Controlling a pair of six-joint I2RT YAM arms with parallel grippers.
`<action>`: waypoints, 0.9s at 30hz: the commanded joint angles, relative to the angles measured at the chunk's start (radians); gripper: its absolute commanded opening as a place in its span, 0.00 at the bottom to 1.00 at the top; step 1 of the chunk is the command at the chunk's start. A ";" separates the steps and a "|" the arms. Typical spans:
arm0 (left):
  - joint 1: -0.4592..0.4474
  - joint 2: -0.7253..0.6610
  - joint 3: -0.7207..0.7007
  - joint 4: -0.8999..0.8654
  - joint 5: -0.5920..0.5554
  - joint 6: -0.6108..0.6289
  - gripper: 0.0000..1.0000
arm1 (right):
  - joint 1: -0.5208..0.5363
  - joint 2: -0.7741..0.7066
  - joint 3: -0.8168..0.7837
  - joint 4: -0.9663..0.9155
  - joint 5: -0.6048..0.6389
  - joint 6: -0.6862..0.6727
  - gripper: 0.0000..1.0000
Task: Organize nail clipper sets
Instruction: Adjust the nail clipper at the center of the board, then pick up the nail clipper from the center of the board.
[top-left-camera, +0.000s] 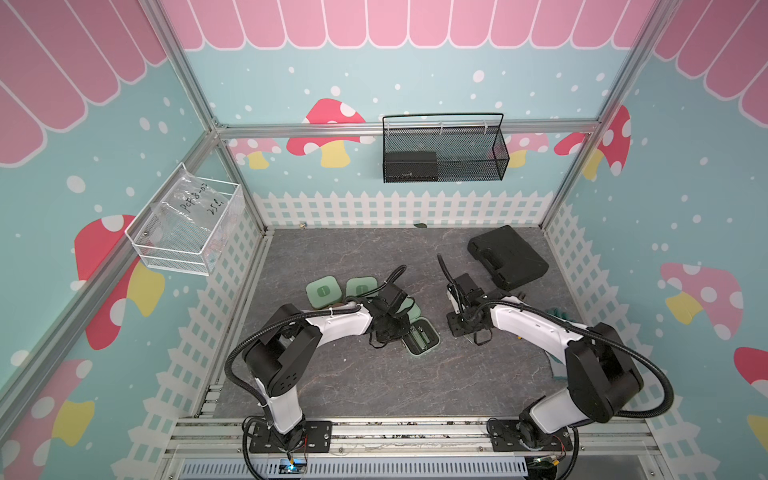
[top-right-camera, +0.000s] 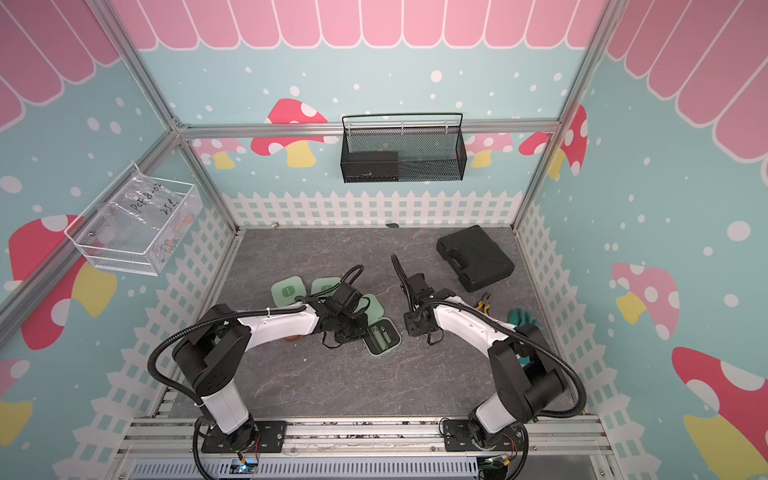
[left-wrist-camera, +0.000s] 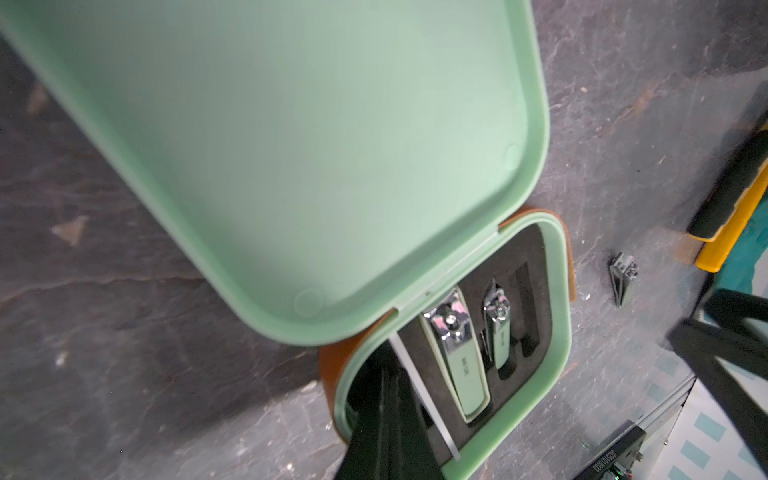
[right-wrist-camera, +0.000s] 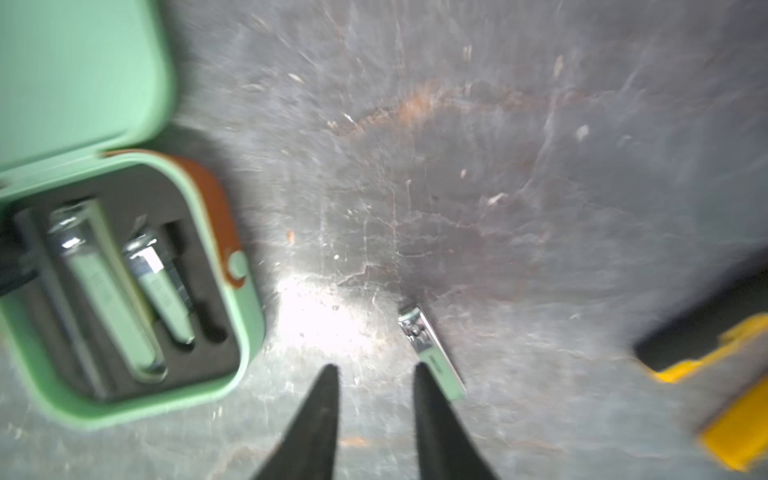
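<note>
Mid-table (top-left-camera: 374, 374): open mint case (top-left-camera: 422, 340), lid up, two clippers (left-wrist-camera: 455, 353) seated in its black insert (left-wrist-camera: 536, 257), their lettering too small to read. Inside its rim: left claw (left-wrist-camera: 386, 419), tips together. At 3 o'clock: right claw (right-wrist-camera: 376, 368) apart, gripping nothing, loose clipper (right-wrist-camera: 430, 351) just beside one fingertip. At 10 o'clock: closed mint cases (top-left-camera: 326, 291). On the wall-basket bag (top-left-camera: 195, 203): handwritten "PeF 8-02".

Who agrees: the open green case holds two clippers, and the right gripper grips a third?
Not gripped. The third clipper lies on the table beside the open right gripper; the right wrist view shows it. The case does hold two.
</note>
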 joint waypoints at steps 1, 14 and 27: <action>0.012 -0.011 -0.027 -0.025 -0.034 -0.001 0.00 | -0.013 -0.011 0.023 -0.123 0.008 -0.077 0.41; 0.012 -0.020 -0.033 -0.017 -0.027 -0.004 0.00 | -0.068 0.159 0.019 -0.062 -0.016 -0.164 0.46; 0.011 -0.009 -0.030 -0.017 -0.024 -0.002 0.00 | -0.113 0.227 0.003 -0.046 -0.055 -0.202 0.38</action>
